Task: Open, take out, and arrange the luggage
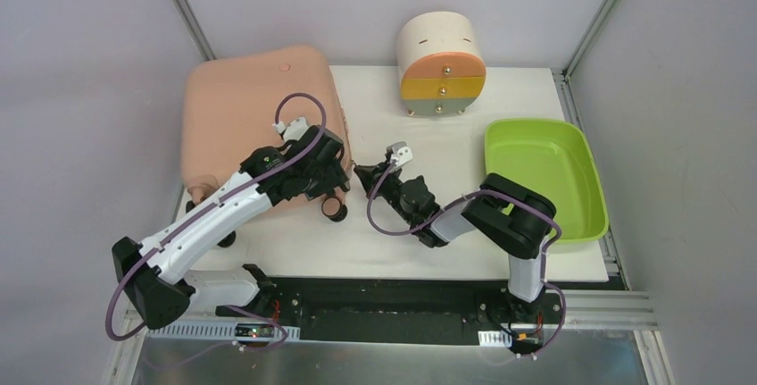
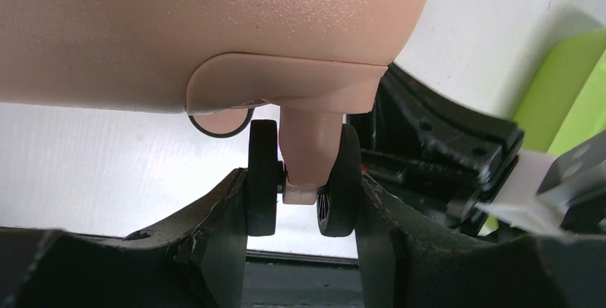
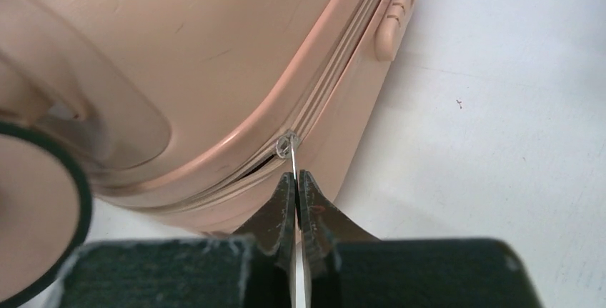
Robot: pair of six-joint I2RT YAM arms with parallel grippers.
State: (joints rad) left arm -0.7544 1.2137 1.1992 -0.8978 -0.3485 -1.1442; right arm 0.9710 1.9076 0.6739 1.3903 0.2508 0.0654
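The luggage [image 1: 254,117] lies flat on its broad side at the far left of the tabletop [image 1: 446,148], its peach shell hanging a little past the left edge and its wheeled end turned toward my bases. My left tool [image 2: 304,201] sits above the near right corner of the case and is clenched on a twin wheel [image 2: 263,179]: the two black discs and their pink stem stand between my fingers [image 2: 214,240], and each finger presses flat against the outer face of a disc. My right tool [image 3: 294,177] reaches in from the right at the same corner, and its two tips are pinched together on the thin metal zipper pull [image 3: 288,147], which stands edge-on between them and runs up to the slider on the seam. Just left of that slider the zipper track shows a short dark slit; on the other side of the slider the two halves of the shell meet tightly. A small pink stud [image 3: 393,18] sticks out of the side wall farther along the seam. In the top view both tools are close together beside the case's corner. A cream drawer unit [image 1: 441,63] with orange, yellow and grey fronts stands at the far edge, well apart from the case, and a lime-green tray [image 1: 580,215] rests at the right side of the tabletop.
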